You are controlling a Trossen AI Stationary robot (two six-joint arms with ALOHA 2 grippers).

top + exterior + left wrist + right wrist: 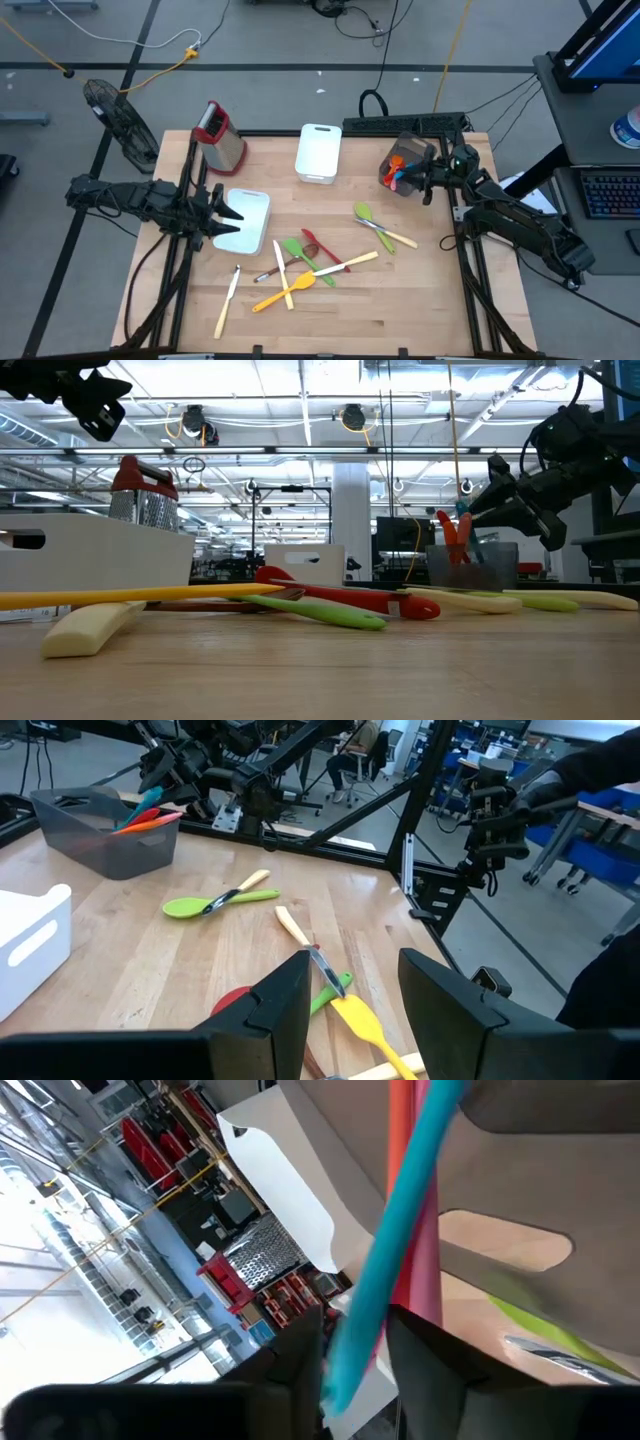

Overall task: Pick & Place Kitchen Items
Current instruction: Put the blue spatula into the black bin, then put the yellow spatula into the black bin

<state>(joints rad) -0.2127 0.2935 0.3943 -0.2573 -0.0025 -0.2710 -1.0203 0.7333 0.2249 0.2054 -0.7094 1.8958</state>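
The right end effector [425, 178] hovers at the grey bin [404, 160] near the surface's [400, 300] far right corner, with a blue utensil [385, 1270] between its fingers [290, 1370]; from the wrist view I cannot tell whether they clamp it or stand slightly apart from it. The utensil's upper end leans out of the bin beside an orange one [397, 162]. The left end effector [228, 215] hangs over the white tray [250, 222] on the left side, its fingers apart and holding nothing. The other utensils lie loose on the surface: a green spoon [364, 213] and a cream knife [392, 236] to the right of centre, and a crossed heap in the middle with a green spatula [296, 250], a red spoon [322, 248], a yellow spatula [285, 291] and a wooden spoon [345, 265]. Another cream knife [227, 305] lies apart toward the near left. A grater [218, 135] and a white bin [319, 152] stand along the far edge.
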